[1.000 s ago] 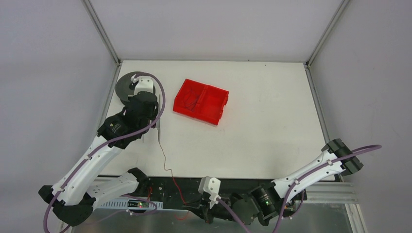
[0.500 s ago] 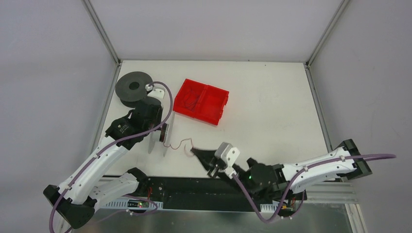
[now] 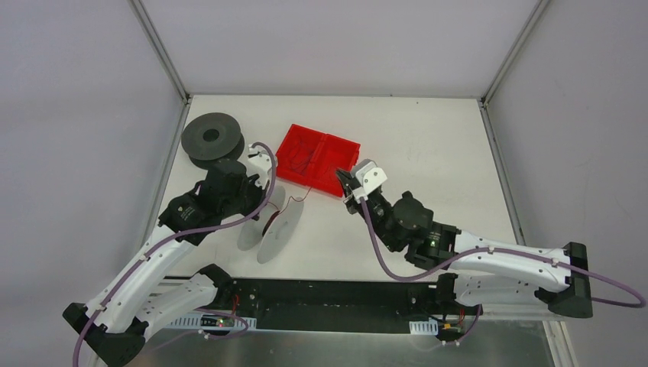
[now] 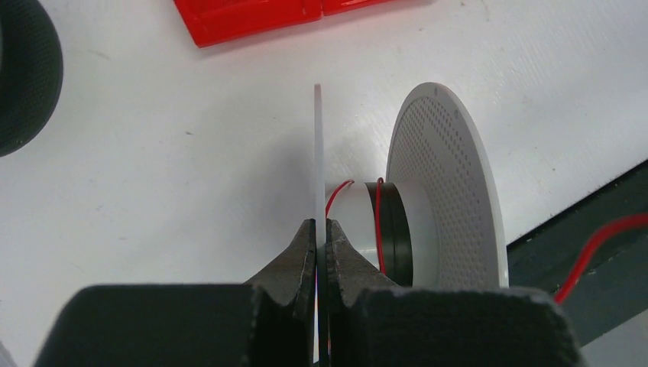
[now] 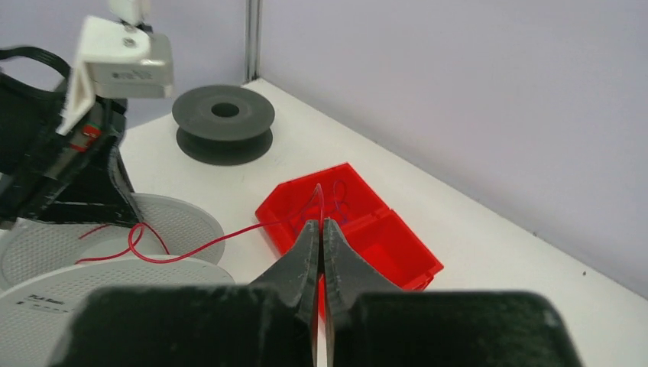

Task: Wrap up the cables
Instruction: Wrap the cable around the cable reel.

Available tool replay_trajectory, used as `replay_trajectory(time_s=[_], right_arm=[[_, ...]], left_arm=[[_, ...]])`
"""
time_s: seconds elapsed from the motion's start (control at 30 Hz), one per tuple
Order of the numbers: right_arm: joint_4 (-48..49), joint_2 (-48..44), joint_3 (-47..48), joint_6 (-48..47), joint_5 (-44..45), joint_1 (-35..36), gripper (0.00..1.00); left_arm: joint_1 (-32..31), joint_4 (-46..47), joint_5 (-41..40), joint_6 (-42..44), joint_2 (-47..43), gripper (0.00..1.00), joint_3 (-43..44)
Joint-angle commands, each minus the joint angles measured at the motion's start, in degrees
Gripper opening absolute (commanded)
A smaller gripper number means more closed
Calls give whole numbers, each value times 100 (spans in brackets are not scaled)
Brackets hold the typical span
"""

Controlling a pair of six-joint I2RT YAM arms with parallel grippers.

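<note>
My left gripper (image 3: 258, 212) is shut on the thin near flange (image 4: 317, 153) of a white spool (image 3: 277, 229) and holds it on edge over the table. A red cable (image 4: 379, 222) is looped round the spool's hub. It runs from the spool (image 5: 99, 287) to my right gripper (image 5: 322, 225), which is shut on the cable (image 5: 229, 236) near its free end. In the top view that gripper (image 3: 346, 185) is at the front edge of the red tray (image 3: 341, 164). More thin cables (image 5: 337, 195) lie curled in the tray's left compartment.
A black spool (image 3: 212, 137) lies flat at the back left corner and also shows in the right wrist view (image 5: 224, 118). A dark rail (image 3: 321, 294) runs along the table's near edge. Grey walls enclose the back and both sides.
My right gripper has swung from the near rail up to the red tray, drawing the red cable along. My left gripper has carried the white spool away from the black spool, toward the table's middle.
</note>
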Motion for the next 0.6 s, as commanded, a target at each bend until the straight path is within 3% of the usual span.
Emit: replay_trajectory(time_s=[0.0,0.17,0.4,0.57], right_arm=[[-398,130,-78,1066,-460,-495,0],[-791,239,-274,1959,-977,-1325,0],[-1297,590,-544,3009,-1368,-1959,0],[-1477,859,-708,3633,-1534,-2292,0]], left_arm=[[31,331,630,278,-186,0,27],[31,315,946,341,-363,0,17],[31,281,1936,225,-309,0,89],[29,249,2019,61,-142,0,185]])
